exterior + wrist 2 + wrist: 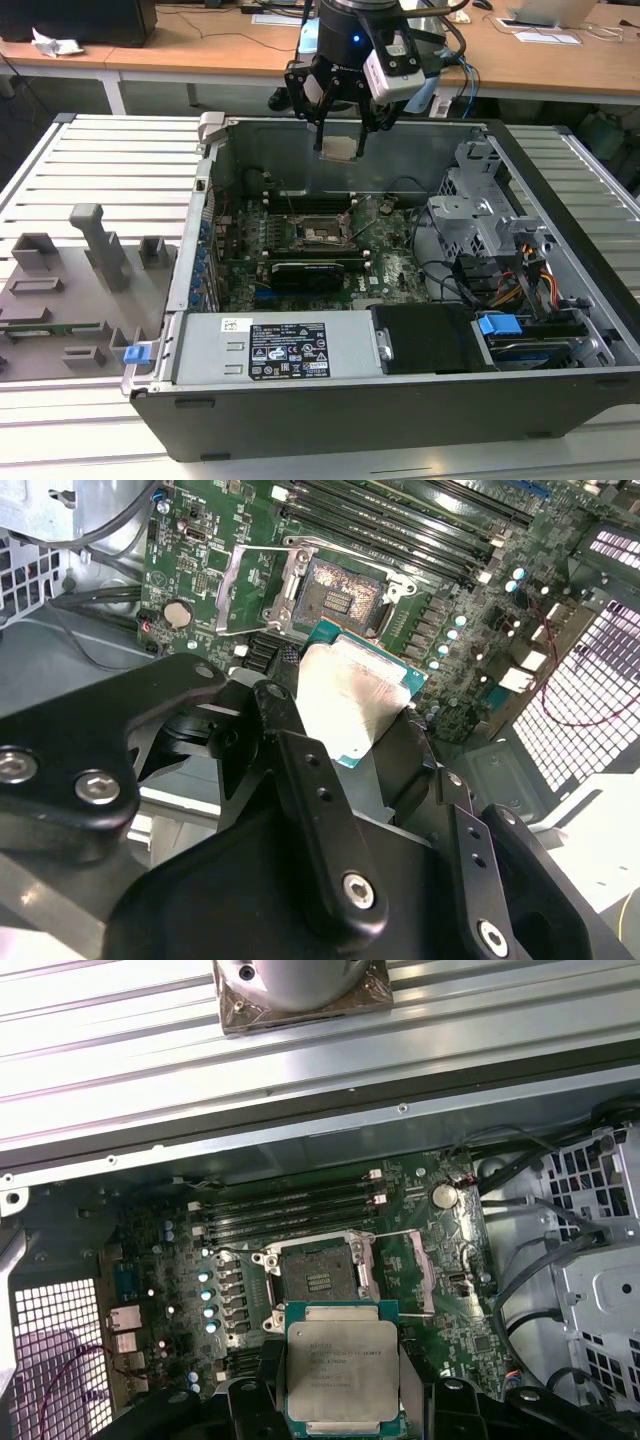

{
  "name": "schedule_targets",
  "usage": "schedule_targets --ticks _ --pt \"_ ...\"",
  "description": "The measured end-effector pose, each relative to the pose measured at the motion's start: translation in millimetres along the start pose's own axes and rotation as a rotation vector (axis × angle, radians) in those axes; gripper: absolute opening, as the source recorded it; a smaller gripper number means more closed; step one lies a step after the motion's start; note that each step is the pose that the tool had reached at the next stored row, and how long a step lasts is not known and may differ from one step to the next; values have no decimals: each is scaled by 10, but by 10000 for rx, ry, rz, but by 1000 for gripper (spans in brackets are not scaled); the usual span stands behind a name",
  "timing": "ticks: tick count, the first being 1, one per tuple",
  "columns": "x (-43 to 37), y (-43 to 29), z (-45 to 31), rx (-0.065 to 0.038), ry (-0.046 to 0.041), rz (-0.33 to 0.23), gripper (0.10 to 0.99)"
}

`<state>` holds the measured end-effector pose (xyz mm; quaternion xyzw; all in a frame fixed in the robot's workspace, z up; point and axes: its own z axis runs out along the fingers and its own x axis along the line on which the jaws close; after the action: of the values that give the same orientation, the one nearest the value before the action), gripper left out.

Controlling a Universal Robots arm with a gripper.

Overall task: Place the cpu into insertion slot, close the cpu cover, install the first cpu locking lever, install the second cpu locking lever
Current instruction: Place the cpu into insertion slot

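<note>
My gripper (340, 135) hangs over the open computer case, shut on the cpu (340, 149), a flat square chip with a dull silver top. In both wrist views the cpu (350, 695) (343, 1370) sits between the black fingers (300, 780), held well above the green board. The insertion slot (322, 234) (335, 592) (315, 1270) is a square black socket with a dark centre and lies bare below the chip. Beside it the cpu cover (245, 585) (420, 1272), a thin silver frame, stands swung open off the socket.
The case's metal back wall (400, 160) rises just behind the gripper. A grey drive cage (480, 210) with cables fills the exterior view's right. A power supply (280, 350) lies along the front. Long black memory slots (290, 1210) run beside the socket. A grey fixture plate (80, 280) lies outside the case.
</note>
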<state>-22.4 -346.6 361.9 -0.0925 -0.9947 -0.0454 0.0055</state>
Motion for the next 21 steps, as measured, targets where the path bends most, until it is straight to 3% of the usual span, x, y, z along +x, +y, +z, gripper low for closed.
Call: schedule_targets --ticks 21 --pt "0 0 1 -4 -22 245 541"
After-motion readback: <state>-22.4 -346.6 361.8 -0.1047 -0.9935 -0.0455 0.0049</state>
